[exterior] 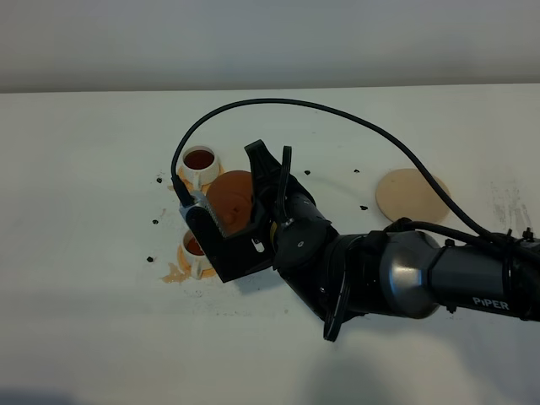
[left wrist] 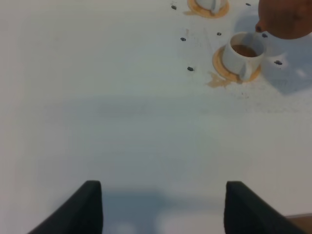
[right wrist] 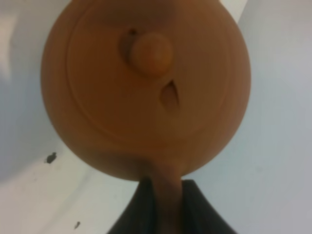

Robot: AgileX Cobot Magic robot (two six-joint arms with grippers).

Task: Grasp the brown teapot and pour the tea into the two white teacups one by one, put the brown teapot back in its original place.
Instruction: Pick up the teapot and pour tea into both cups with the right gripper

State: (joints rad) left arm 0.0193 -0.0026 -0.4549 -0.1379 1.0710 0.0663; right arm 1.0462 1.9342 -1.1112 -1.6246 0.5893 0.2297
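My right gripper (exterior: 253,221) reaches across the middle and is shut on the stubby handle of the brown teapot (exterior: 229,197). It holds the pot just right of the two white teacups. The far cup (exterior: 200,161) and the near cup (exterior: 193,246) both hold dark tea and stand on orange-tan saucers. The gripper partly hides the near cup. In the right wrist view the teapot's lid (right wrist: 146,83) faces the camera, with the handle between the fingers (right wrist: 141,209). The beige coaster (exterior: 412,195) lies bare at the right. My left gripper (left wrist: 163,207) is open and empty over bare table.
The left wrist view shows the near cup (left wrist: 242,54), the far cup's saucer (left wrist: 207,9) and the teapot (left wrist: 287,19). A tan spill stains the table by the near saucer (exterior: 175,272). Dark specks (exterior: 150,257) lie scattered around the cups. A black cable (exterior: 337,114) arcs over the table.
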